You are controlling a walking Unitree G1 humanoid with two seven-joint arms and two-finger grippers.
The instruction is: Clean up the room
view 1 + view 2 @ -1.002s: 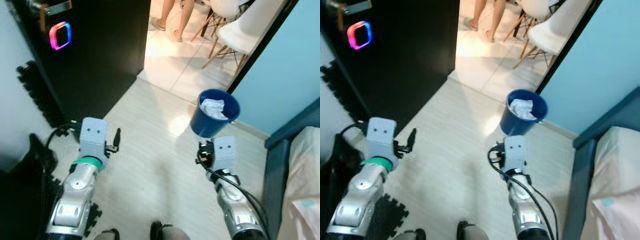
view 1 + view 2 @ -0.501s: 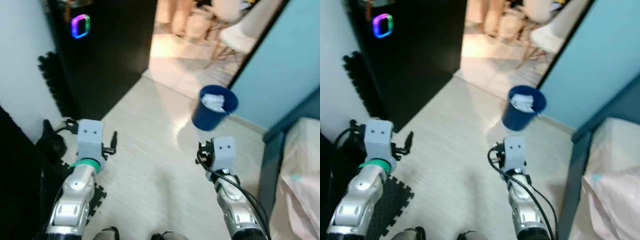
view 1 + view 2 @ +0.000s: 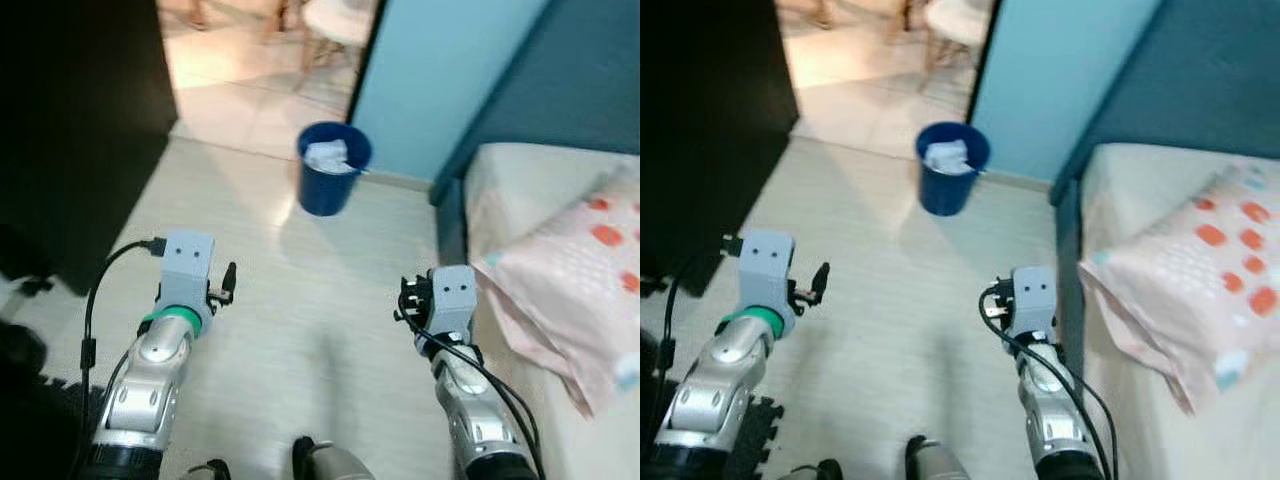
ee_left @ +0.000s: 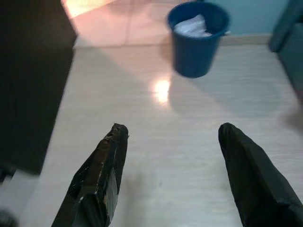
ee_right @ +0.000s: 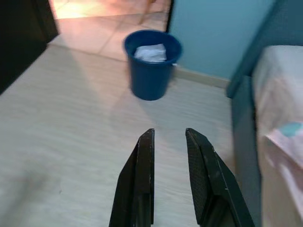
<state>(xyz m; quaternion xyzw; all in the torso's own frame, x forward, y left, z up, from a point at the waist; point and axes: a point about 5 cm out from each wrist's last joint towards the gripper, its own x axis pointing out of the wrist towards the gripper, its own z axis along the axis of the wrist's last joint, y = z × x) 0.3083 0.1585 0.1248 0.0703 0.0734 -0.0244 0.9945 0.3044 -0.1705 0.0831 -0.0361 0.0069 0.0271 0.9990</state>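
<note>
Left eye view showed the pillow (image 3: 560, 270) lying on the bed (image 3: 500, 175) to my right; left gripper (image 4: 170, 142) gaped wide, right gripper (image 5: 169, 142) nearly closed, both empty; I judged it soft, light, best pinched at a corner.

A bin (image 3: 333, 180) stands on the floor (image 3: 300, 300) ahead, against the wall (image 3: 440, 70) and beside a doorway, with crumpled paper (image 3: 327, 156) in it. A door (image 3: 70, 130) stands at the left, and a bed (image 3: 520, 200) lies at the right with a pillow (image 3: 570, 270) on it
</note>
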